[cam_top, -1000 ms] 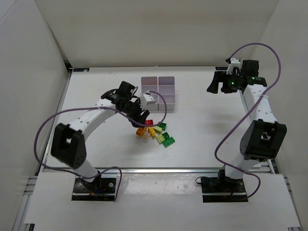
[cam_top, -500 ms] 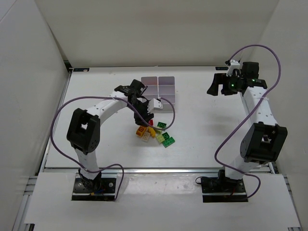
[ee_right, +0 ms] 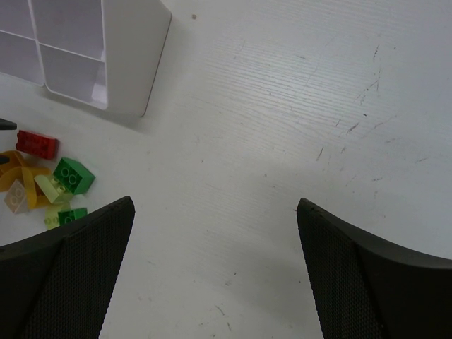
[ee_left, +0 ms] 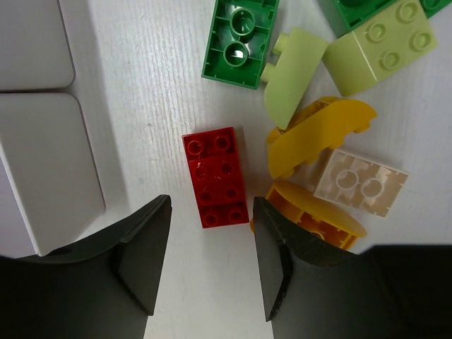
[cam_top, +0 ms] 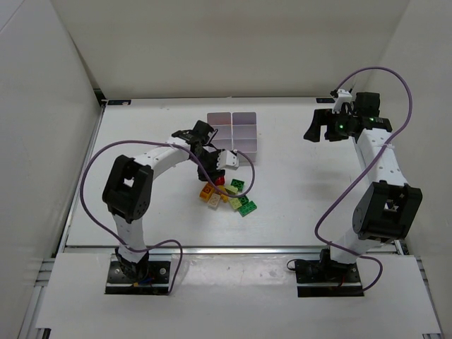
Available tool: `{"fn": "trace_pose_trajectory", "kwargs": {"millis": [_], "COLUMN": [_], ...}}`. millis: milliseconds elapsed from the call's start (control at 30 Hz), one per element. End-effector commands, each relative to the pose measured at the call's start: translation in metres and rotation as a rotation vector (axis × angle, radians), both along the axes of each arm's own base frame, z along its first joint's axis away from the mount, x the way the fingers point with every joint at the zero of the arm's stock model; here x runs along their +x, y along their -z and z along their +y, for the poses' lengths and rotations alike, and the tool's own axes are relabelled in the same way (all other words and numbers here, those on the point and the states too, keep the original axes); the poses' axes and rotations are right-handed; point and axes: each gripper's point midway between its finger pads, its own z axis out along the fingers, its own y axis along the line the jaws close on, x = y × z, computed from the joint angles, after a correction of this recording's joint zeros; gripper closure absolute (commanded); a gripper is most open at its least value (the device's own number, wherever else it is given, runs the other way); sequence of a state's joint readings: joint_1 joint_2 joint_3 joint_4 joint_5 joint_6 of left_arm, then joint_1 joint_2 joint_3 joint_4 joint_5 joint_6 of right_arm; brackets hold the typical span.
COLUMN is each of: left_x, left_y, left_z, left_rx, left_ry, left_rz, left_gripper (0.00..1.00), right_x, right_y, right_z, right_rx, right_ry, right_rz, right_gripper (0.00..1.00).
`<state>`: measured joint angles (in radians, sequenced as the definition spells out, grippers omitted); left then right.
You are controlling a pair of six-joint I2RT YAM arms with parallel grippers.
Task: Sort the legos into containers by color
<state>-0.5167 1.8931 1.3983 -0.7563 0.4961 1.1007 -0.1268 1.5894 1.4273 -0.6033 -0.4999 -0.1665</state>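
Observation:
The legos lie in a loose pile (cam_top: 227, 194) on the white table, just in front of the containers (cam_top: 244, 129). In the left wrist view, a red brick (ee_left: 215, 176) lies flat just ahead of my open, empty left gripper (ee_left: 210, 244). The gripper's fingers (ee_left: 145, 254) stand on either side of the brick's near end. Beside the red brick are a green brick (ee_left: 239, 39), lime pieces (ee_left: 378, 46), a yellow arch (ee_left: 318, 134) and a pale brick (ee_left: 360, 182). My left gripper (cam_top: 214, 176) hangs over the pile's left edge. My right gripper (cam_top: 318, 126) is open, empty and far to the right.
The bin walls (ee_left: 35, 141) stand close on the left of my left gripper. The right wrist view shows the bins (ee_right: 92, 49) and the pile (ee_right: 42, 180) far off to its left, with bare scratched table (ee_right: 282, 141) below. Enclosure walls surround the table.
My left arm has swung right and come down at the pile, so its open gripper now sits over the red brick. The right arm has barely moved.

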Motion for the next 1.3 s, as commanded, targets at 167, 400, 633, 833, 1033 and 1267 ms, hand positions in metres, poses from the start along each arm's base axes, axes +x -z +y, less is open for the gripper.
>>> {"fn": "trace_pose_trajectory", "kwargs": {"millis": [167,400,633,833,1033,1267], "left_x": [0.0,-0.006,-0.006,-0.006,-0.004,0.009], "left_y": [0.005,0.016,0.033,0.04,0.041,-0.029], "left_z": [-0.017,-0.021,-0.014,-0.01,-0.006,-0.025], "left_rx": [-0.017,-0.004,0.028,0.052,0.068,-0.07], "left_ry": [0.059,0.072,0.059,0.043,-0.003,-0.117], "left_rz": [-0.03,-0.005,-0.004,0.005,0.012,-0.038], "left_gripper": [0.39,0.38,0.37,0.45,0.62,0.7], "right_x": [0.0,0.003,0.004,0.007,0.01,0.008], "right_y": [-0.013,-0.011,-0.01,-0.008,-0.011,-0.011], "right_z": [-0.002,-0.004,-0.005,-0.004,-0.005,-0.001], "right_rx": [-0.031,-0.038,-0.039,-0.035,-0.034,-0.018], "right_ry": [-0.01,-0.004,-0.003,-0.005,-0.004,-0.011], "right_rz": [-0.054,-0.049,-0.047,-0.042,-0.048,-0.044], "right_gripper": [0.01,0.01,0.01,0.01,0.01,0.01]}}
